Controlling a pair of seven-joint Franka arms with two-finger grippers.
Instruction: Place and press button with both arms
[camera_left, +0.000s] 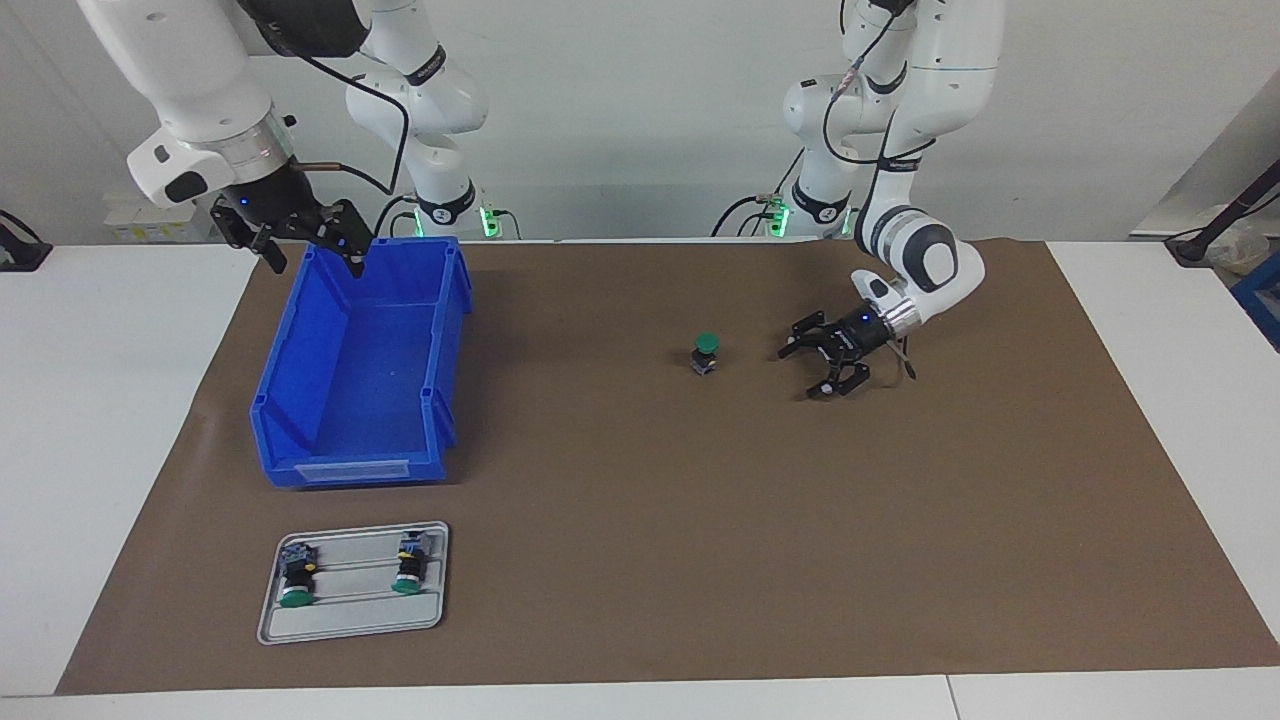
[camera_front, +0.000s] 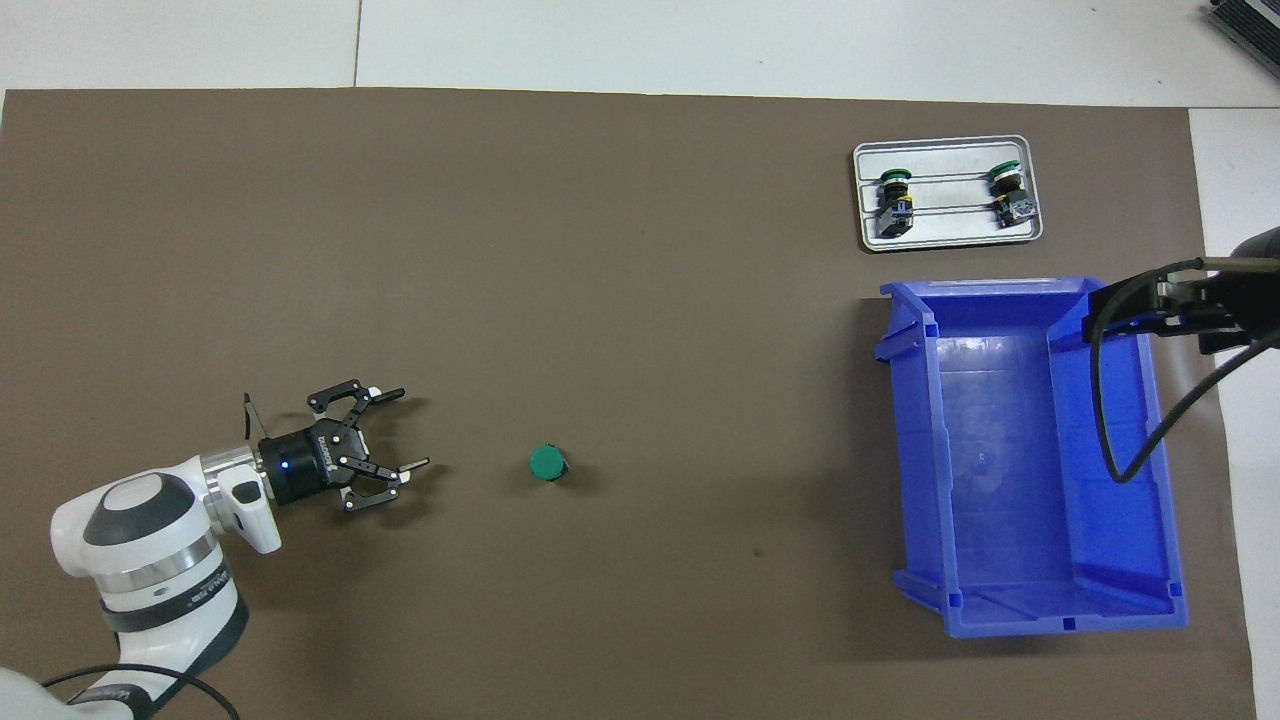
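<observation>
On brown mat (camera_left: 640, 520), button (camera_left: 706, 353) upright, apart from open, empty left pincer (camera_left: 801, 372).

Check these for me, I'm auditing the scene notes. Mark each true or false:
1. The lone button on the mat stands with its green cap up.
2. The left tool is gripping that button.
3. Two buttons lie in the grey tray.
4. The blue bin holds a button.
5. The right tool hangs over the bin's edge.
1. True. The button stands on the brown mat, cap upward.
2. False. The left tool is open and apart from it, toward the left arm's end of the table.
3. True. Two buttons lie in the grey tray.
4. False. The blue bin shows nothing inside.
5. True. The right tool is over the bin's edge nearest the robots.
</observation>
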